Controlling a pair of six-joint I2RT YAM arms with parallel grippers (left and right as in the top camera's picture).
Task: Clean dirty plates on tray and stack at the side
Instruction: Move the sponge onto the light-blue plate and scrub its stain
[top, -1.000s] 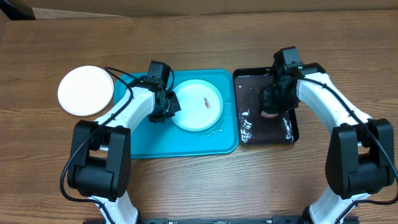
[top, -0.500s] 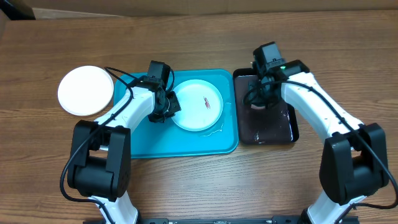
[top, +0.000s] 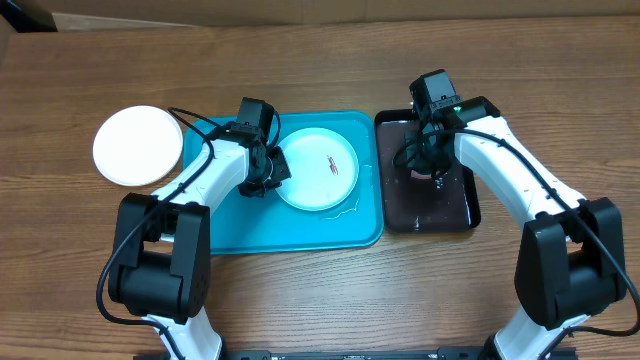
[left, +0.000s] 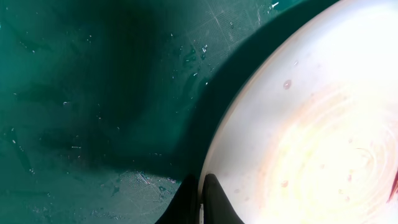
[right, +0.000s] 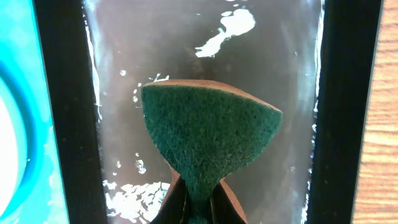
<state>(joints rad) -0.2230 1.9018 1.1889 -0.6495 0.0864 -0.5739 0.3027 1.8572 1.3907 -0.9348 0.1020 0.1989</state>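
A white plate (top: 318, 170) with a small reddish smear lies on the turquoise tray (top: 300, 225). My left gripper (top: 270, 177) is shut on the plate's left rim; in the left wrist view the fingers (left: 200, 202) pinch the rim of the plate (left: 311, 124) over the tray floor (left: 93, 93). A second white plate (top: 137, 145) lies on the table at the left. My right gripper (top: 428, 160) is shut on a green sponge (right: 208, 134) and holds it over the black tray (top: 430, 205). No blue or yellow-green plate is in view.
The glossy black tray (right: 59, 112) holds wet water and foam patches and stands right beside the turquoise tray. A cardboard edge (top: 300, 8) runs along the table's far side.
My right gripper has moved from the black tray's right middle to its upper left with the sponge, then shifted slightly. The left arm and plates have not moved.
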